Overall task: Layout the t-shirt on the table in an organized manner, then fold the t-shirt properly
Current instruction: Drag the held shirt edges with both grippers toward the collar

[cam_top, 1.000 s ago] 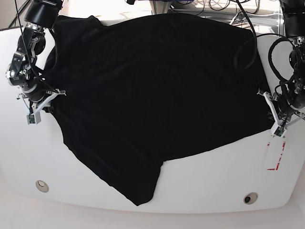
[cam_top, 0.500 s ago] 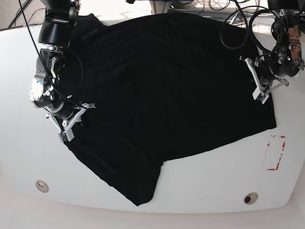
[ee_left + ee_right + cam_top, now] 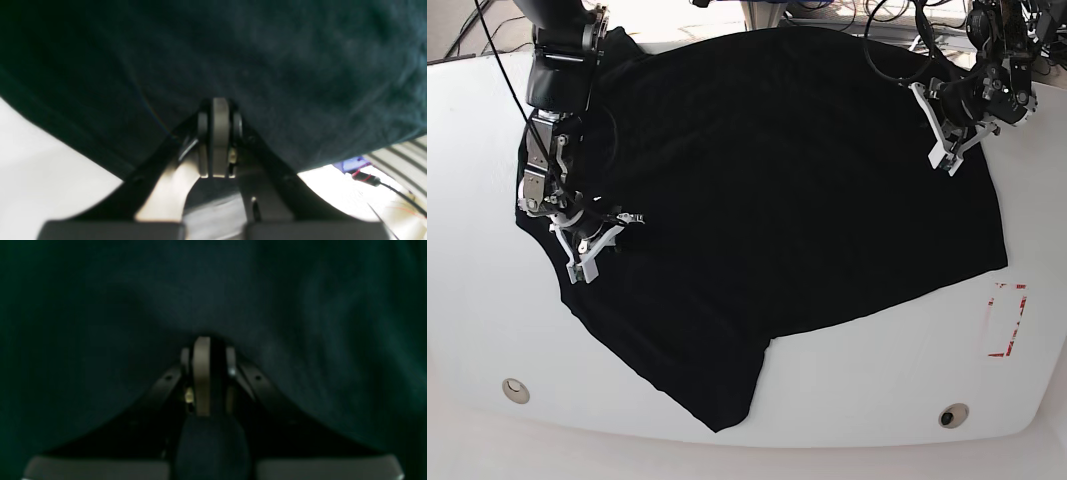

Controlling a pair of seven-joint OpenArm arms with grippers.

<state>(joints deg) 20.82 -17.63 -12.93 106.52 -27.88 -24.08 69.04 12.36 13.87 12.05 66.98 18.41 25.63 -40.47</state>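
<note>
Spreading across most of the white bench (image 3: 487, 330), the black t-shirt (image 3: 777, 180) is lying roughly flat but skewed, with one long corner trailing toward the near edge and its far side reaching the back of the bench. Each side of the cloth has one arm moving above it: the right claw (image 3: 592, 245), on the base view's left, is sitting over the shirt's side edge, and its wrist view is showing the jaws nearly shut with the dark fabric lying below them. The left claw (image 3: 947, 135), on the base view's right, is raised near the far corner, and its wrist view is likewise showing the jaws together with the cloth lying below their tips, so it appears shut on nothing. Doing this step well probably means pinching both edges and pulling them apart evenly and at matching height, keeping the fabric taut enough to shed wrinkles. Near the red dashed mark (image 3: 1007, 320), the hem is lying loose.
</note>
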